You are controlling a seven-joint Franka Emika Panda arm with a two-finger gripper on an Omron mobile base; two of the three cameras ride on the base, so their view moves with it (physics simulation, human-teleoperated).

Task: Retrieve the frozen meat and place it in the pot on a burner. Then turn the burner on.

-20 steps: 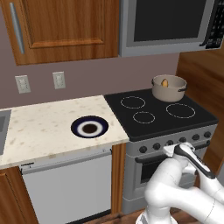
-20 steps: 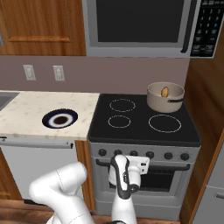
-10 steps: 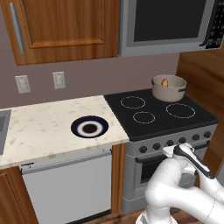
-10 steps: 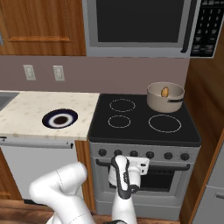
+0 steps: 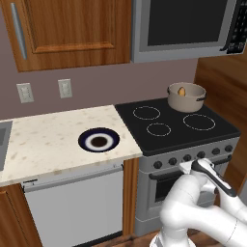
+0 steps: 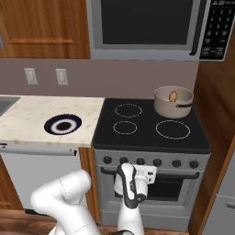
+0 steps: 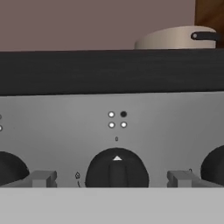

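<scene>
The beige-grey pot (image 5: pixel 185 100) (image 6: pixel 170 107) stands on the stove's back right burner, and the orange-yellow frozen meat (image 5: pixel 181 90) (image 6: pixel 173 96) lies inside it. My gripper (image 5: pixel 189 166) (image 6: pixel 140 170) (image 7: pixel 116 178) is low, in front of the stove's control panel, and it is open with nothing held. In the hand view a black knob (image 7: pixel 117 170) sits centred between the two fingertips (image 7: pixel 41 178), close to them. The pot's rim and one handle (image 7: pixel 175 40) show above the cooktop edge there.
A row of several knobs (image 6: pixel 157 162) runs along the stove front above the oven door handle. A dark blue-rimmed plate (image 5: pixel 99 141) (image 6: pixel 63 124) lies on the marble counter (image 5: pixel 48 144). A microwave (image 5: pixel 188 24) hangs over the stove. A wooden side panel (image 6: pixel 215 114) borders the stove's right.
</scene>
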